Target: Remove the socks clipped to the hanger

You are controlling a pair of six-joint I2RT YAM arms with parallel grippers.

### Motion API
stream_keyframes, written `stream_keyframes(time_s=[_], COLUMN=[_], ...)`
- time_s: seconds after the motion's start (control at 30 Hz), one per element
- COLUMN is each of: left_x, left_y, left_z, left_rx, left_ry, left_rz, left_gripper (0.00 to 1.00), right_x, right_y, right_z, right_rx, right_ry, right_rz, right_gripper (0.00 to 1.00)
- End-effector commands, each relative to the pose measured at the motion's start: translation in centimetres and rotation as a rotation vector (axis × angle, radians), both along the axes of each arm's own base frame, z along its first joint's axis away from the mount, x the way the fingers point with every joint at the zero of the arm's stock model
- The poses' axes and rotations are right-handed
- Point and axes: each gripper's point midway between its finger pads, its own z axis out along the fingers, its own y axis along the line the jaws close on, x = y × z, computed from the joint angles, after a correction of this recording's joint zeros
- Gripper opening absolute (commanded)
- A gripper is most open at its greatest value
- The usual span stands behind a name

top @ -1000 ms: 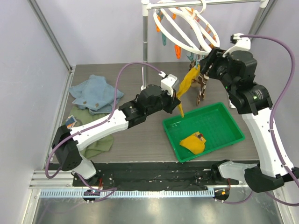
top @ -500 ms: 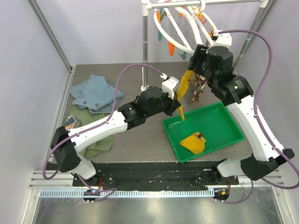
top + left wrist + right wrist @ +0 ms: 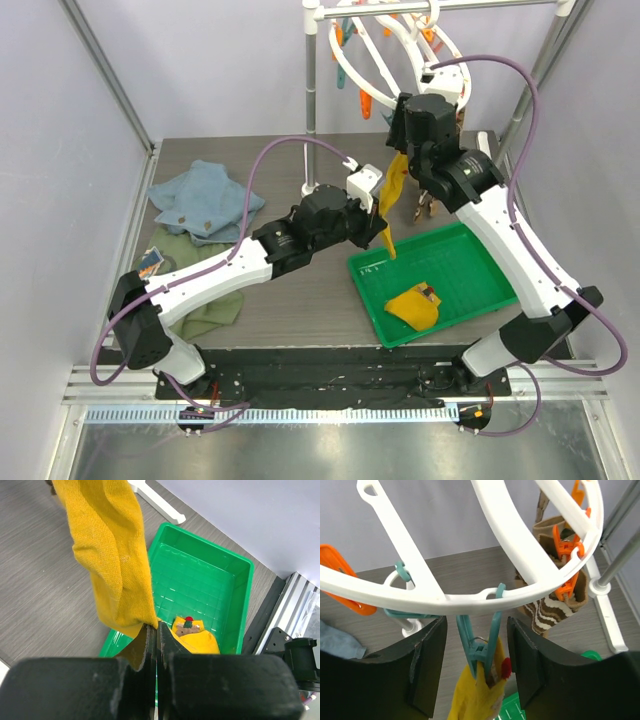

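Limp mustard sock [image 3: 110, 555] pinched by left end effector [image 3: 153, 630]; right end effector [image 3: 477, 652] spread around its teal clip [image 3: 479, 639].

Shows a dark wood-grain table [image 3: 290, 300]. Bears a crumpled blue cloth [image 3: 205, 205] at the far left, an olive-green cloth [image 3: 215, 310] just in front of it — touching or overlapping, hard to tell. Holds a green tray [image 3: 455, 265] toward the front right, a white stand foot [image 3: 160, 505] behind it
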Motion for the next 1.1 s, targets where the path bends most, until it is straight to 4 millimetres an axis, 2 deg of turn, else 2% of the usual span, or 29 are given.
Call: stream_keyframes(time_s=[0.0, 0.1, 0.2, 0.3, 0.33, 0.37, 0.53, 0.67, 0.83, 1.07], left_x=[-0.8, -0.9, -1.1, -1.1, -1.1, -1.0, -1.1, -1.9, -3.0, -3.5], left_y=[0.3, 0.3, 0.3, 0.3, 0.3, 0.4, 0.3, -0.4, -1.3, -2.1], left_z=[2.7, 2.9, 2.7, 2.8, 2.8, 2.7, 2.2, 1.2, -0.1, -0.8], left_rx=[-0.052, -0.053, -0.049, -0.051, -0.05, -0.047, -0.042, -0.007, 0.041, 0.044], left_ry=[-0.042, -0.046, -0.047, -0.049, -0.051, -0.048, -0.038, -0.048, -0.059, -0.038], left_rz=[-0.019, -0.022, -0.027, -0.024, -0.021, -0.018, -0.005, -0.016, -0.033, -0.05], left_gripper=[0.0, 0.0, 0.0, 0.0, 0.0, 0.0, 0.0, 0.0, 0.0, 0.0], right_x=[0.0, 0.3, 0.7, 0.8, 0.8, 0.8, 0.5, 0.6, 0.6, 0.2], right_y=[-1.3, -1.6, -1.4, -1.3, -1.2, -1.3, -1.0, -1.0, -0.7, 0.3], right_z=[3.2, 3.2, 3.0, 3.1, 3.1, 3.1, 2.7, 2.6, 3.3, 4.6], right_rx=[-0.033, -0.05, -0.06, -0.049, -0.044, -0.041, -0.021, -0.012, 0.017, 0.067], right_ry=[-0.09, -0.091, -0.09, -0.092, -0.094, -0.095, -0.095, -0.102, -0.118, -0.14], right_rz=[-0.116, -0.145, -0.156, -0.15, -0.148, -0.148, -0.134, -0.137, -0.122, -0.06], right_gripper=[0.58, 0.52, 0.41, 0.18, 0.05, 0.01, 0.01, 0.01, 0.01, 0.01])
